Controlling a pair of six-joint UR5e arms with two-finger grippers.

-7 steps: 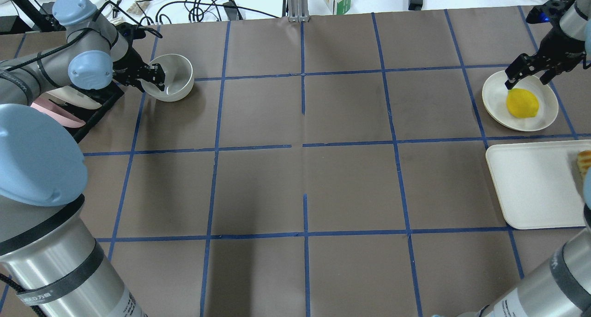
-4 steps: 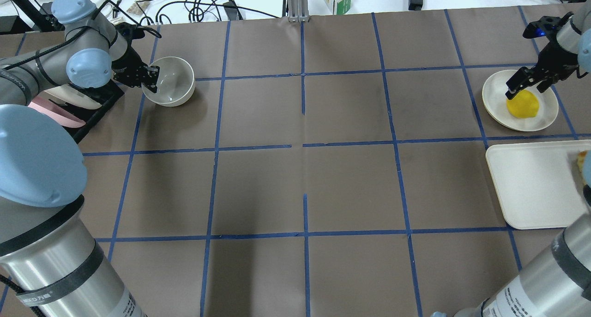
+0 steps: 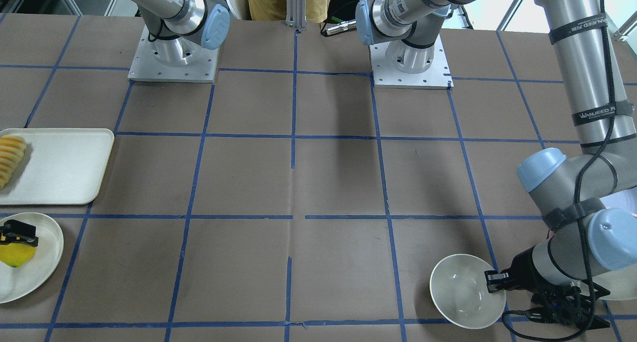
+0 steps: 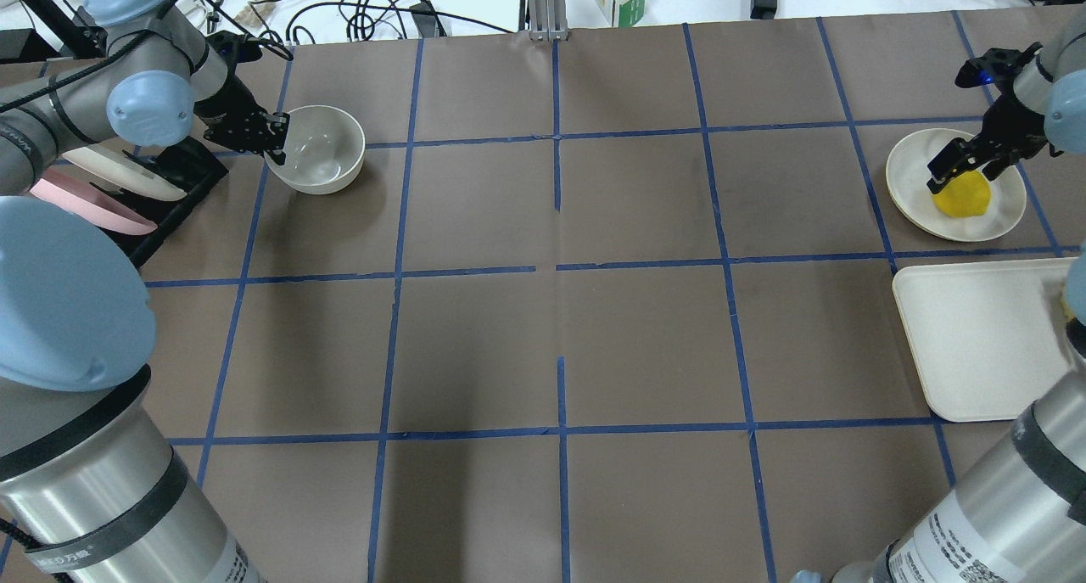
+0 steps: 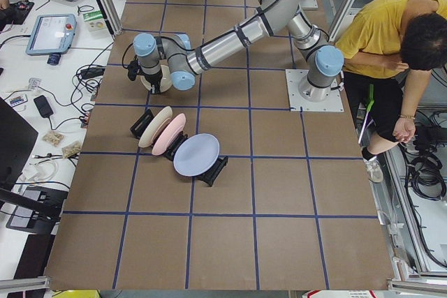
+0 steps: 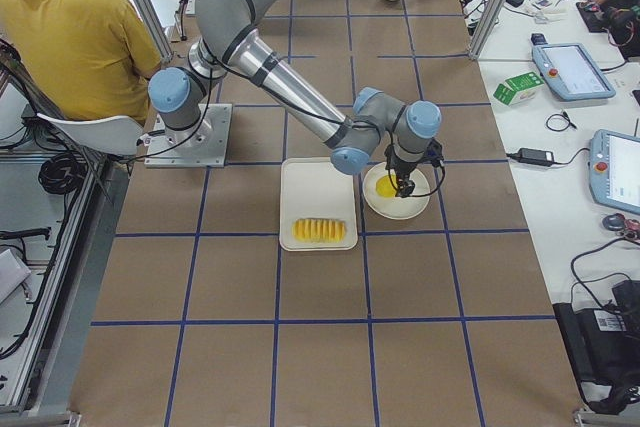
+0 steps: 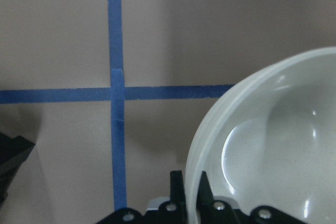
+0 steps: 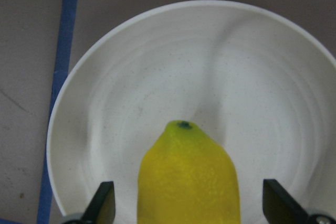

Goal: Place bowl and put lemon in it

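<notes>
Straddling lemon (image 8: 186, 182), right jaws apart; left jaws pinching bowl (image 7: 273, 145) rim.

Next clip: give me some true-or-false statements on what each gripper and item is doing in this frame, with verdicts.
1. The left gripper pinches the bowl by its rim. True.
2. The lemon lies inside the bowl. False: it lies on the plate, at the table's other end from the bowl.
3. The right gripper is open, its fingers on either side of the lemon. True.
4. The tray holds nothing. False: sliced food sits at one end of it.
</notes>
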